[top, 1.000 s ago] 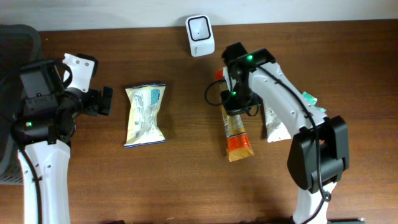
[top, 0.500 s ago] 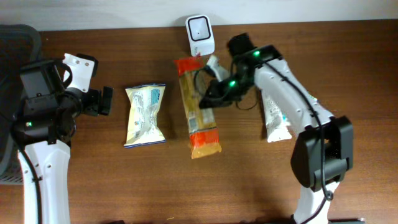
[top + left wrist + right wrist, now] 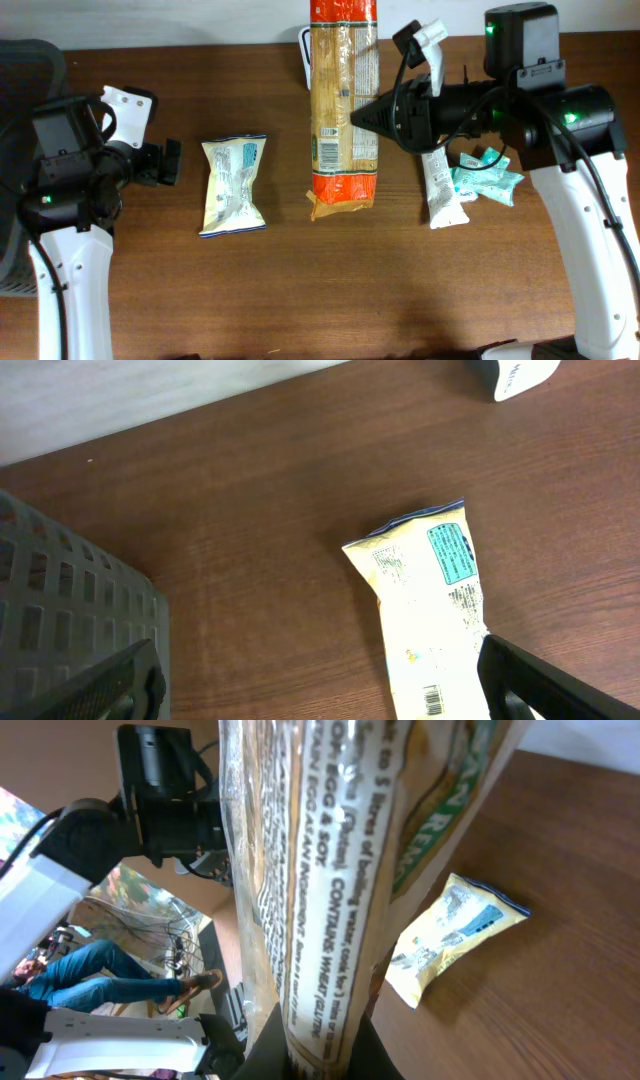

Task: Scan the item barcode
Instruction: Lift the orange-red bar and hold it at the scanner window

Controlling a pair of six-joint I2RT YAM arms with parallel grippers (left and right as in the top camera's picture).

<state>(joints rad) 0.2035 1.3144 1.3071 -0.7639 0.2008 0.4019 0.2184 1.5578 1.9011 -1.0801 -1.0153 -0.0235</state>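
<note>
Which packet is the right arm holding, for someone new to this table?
On the brown table, find the right gripper near the far edge's middle. Its jaws are shut on a long pasta pack, raised off the wood. Unlike the short yellow snack bag to its left and the white sachet to its right, it has an orange end.

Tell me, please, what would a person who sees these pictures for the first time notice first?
The long pasta package, held up over the middle of the table by the right fingers, dominates. A yellow snack bag lies flat to its left, a white tube and teal packets to its right.
</note>
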